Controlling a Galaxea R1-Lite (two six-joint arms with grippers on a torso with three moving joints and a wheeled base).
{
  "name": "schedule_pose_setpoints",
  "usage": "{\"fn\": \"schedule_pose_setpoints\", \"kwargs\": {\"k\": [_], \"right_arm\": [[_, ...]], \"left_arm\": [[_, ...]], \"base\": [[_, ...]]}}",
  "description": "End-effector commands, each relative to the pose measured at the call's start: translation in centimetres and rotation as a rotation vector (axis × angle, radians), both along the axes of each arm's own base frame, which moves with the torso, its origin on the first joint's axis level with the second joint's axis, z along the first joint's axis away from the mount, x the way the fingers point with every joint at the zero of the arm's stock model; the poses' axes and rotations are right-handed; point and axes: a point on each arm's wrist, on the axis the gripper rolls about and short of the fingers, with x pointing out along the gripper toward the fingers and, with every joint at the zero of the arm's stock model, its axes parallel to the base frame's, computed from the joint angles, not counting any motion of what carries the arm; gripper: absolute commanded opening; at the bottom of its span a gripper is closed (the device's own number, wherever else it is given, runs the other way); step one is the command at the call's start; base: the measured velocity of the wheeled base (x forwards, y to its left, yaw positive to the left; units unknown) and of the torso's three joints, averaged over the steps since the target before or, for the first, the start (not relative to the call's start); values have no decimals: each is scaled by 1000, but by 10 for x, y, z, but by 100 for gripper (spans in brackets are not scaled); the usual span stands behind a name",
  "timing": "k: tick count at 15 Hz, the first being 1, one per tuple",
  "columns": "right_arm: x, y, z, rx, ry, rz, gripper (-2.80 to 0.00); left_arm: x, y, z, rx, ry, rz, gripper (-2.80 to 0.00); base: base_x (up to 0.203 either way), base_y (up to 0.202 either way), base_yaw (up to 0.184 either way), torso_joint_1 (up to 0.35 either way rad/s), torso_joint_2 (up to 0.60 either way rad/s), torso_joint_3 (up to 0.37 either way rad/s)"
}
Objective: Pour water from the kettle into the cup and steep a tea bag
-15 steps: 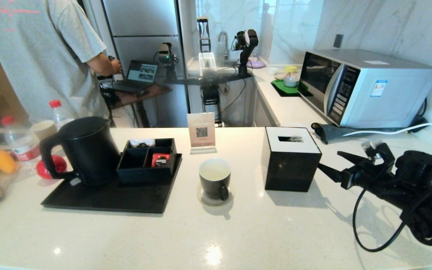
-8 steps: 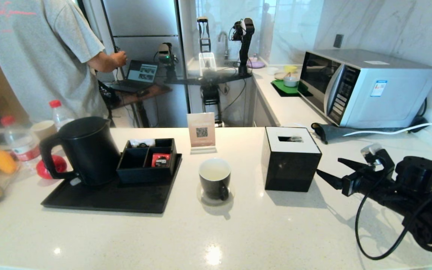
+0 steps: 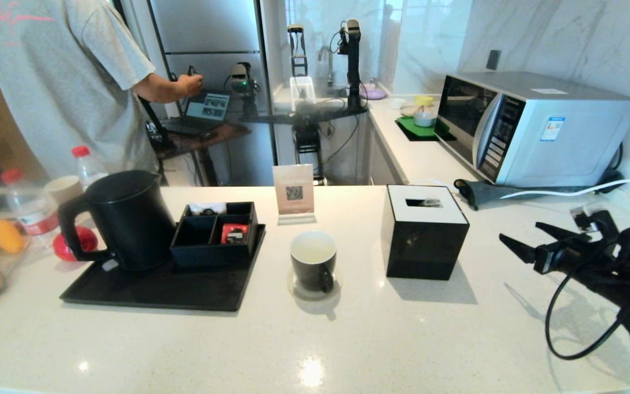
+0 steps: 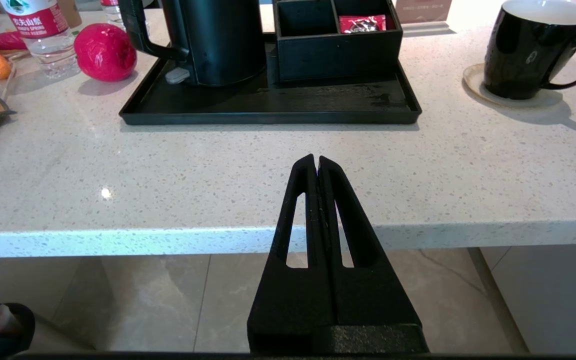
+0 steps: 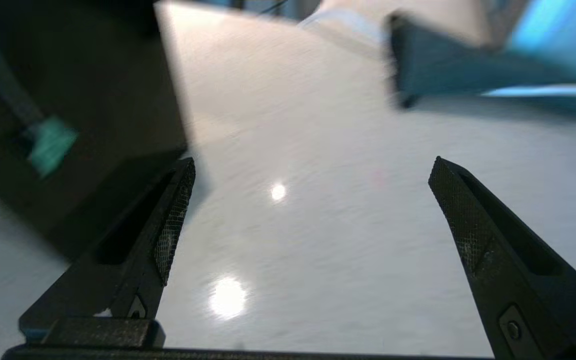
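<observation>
The kettle stood upright at the far left of a black tray on the white counter, its loop handle turned to the left and its lid on. Just to its right, on the same tray, sat a black divided box with a red packet in its near right compartment. To the right of the tray, apart from it, the cup stood upright on a small pale coaster, its handle turned toward the near edge; whether any water lay in its white inside could not be told. Farther right stood a black tissue box with a white top. The right gripper hovered above the counter to the right of that box, well apart from the cup, its fingers spread wide with nothing between them, pointing leftward. The left gripper hung low before the near edge of the counter, its fingers pressed together and empty, aimed toward the tray. To the left of the kettle stood red-capped bottles and a red ball; a microwave sat at the far right.
</observation>
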Motion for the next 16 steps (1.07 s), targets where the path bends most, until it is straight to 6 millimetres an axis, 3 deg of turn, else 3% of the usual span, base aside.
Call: {"fn": "schedule_pose_setpoints", "kwargs": {"k": [1, 2, 3, 6, 9, 13, 16], "right_arm": [[0, -26, 34, -13, -139, -70, 0], [-1, -27, 46, -7, -167, -74, 0], [-2, -27, 58, -7, -186, -73, -280], [2, -15, 100, 0, -196, -34, -280], [8, 9, 146, 51, -75, 28, -280], [1, 76, 229, 465, 129, 82, -280], [-12, 126, 269, 803, 313, 103, -280]], "left_arm": [[0, 0, 0, 0, 0, -1, -280], [0, 0, 0, 0, 0, 1, -280], [0, 0, 0, 0, 0, -1, -280], [0, 0, 0, 0, 0, -1, -280], [0, 0, 0, 0, 0, -1, -280], [0, 0, 0, 0, 0, -1, -280], [0, 0, 0, 0, 0, -1, -280]], "base": [[0, 0, 0, 0, 0, 0], [0, 0, 0, 0, 0, 0], [0, 0, 0, 0, 0, 0], [0, 0, 0, 0, 0, 0], [0, 0, 0, 0, 0, 0], [0, 0, 0, 0, 0, 0], [0, 0, 0, 0, 0, 0]]}}
